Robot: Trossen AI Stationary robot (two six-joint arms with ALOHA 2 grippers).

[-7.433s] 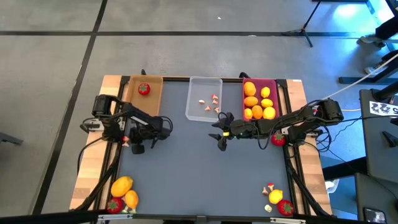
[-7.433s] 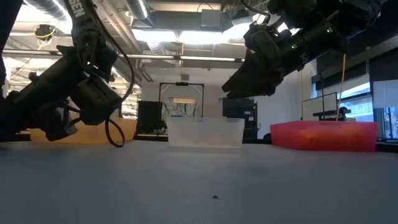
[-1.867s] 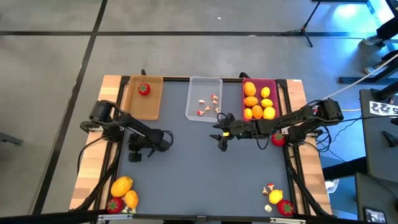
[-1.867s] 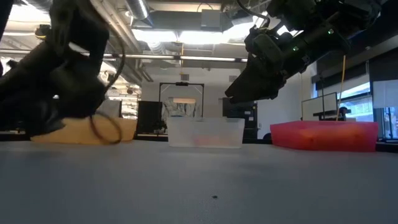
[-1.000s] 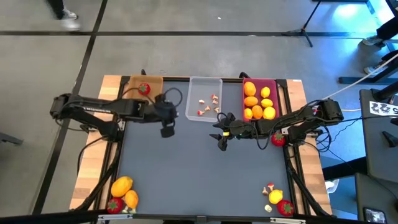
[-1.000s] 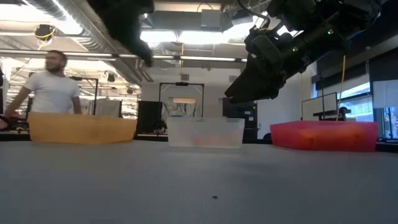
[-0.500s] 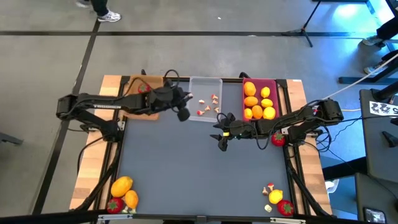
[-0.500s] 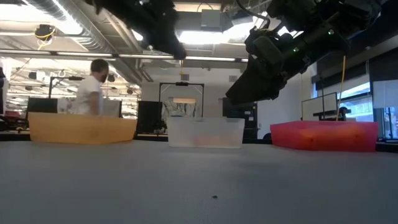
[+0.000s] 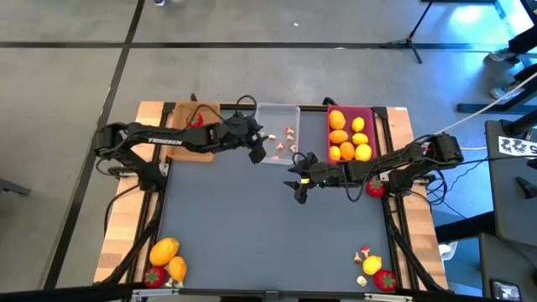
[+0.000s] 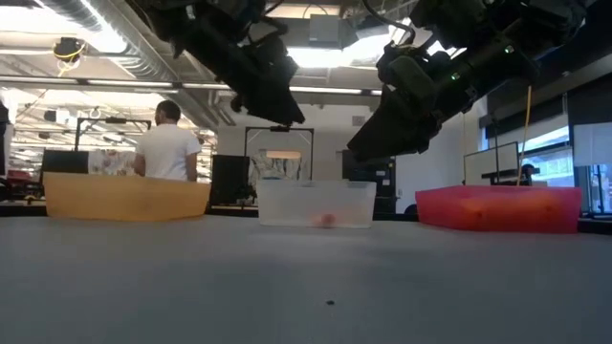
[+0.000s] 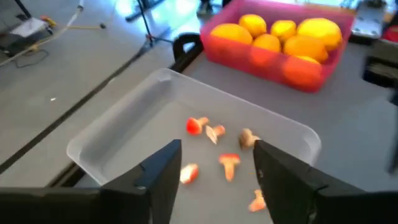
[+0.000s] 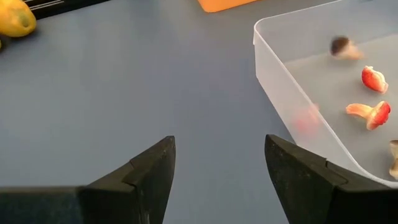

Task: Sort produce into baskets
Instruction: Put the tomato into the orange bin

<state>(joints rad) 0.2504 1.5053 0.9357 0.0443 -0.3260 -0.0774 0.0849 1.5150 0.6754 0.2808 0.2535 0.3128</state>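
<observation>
high view: left end effector (image 9: pixel 259 151) moved over clear tray (image 9: pixel 276 113), now open.

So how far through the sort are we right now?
Done: seven yellow and orange fruits in the pink basket, a strawberry in the tan basket, mushroom bits in the clear basket. In hand: the left pincer stands open over the clear basket, holding nothing. Left: the piles at the near left corner and near right corner.
</observation>
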